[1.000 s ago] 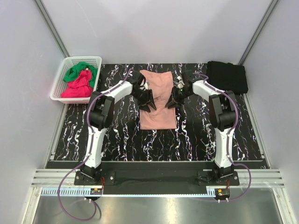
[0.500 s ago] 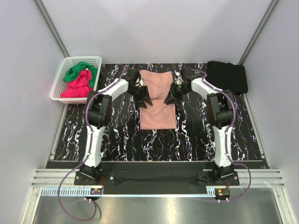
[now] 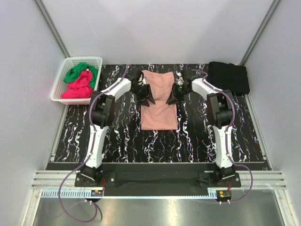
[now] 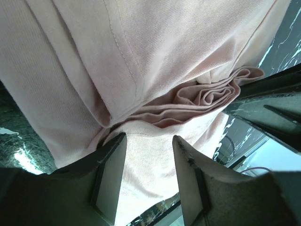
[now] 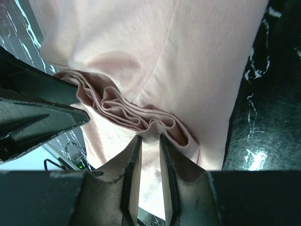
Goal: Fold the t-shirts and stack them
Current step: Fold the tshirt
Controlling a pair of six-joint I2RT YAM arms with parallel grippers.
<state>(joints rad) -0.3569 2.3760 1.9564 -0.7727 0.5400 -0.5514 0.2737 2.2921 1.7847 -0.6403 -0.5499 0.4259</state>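
One black marbled table [image 3: 70,136] carries everything, and two arms reach from its near edge toward the middle. Four t-shirts show. The salmon-pink t-shirt [image 3: 160,115] lies at the centre of the table, its near half flat and its waist gathered narrow between the two grippers. A folded black t-shirt [image 3: 229,77] sits at the far right corner. One white basket [image 3: 57,92] stands at the far left, holding two crumpled tees: a green t-shirt [image 3: 81,71] on the far side and a magenta-red t-shirt [image 3: 77,89] nearer.

The left gripper [image 4: 149,137] sits at the pink shirt's left edge with its fingers apart and bunched folds at their tips — whether it clamps them I cannot tell. The right gripper [image 5: 149,137] pinches the pleated fold at the right edge.
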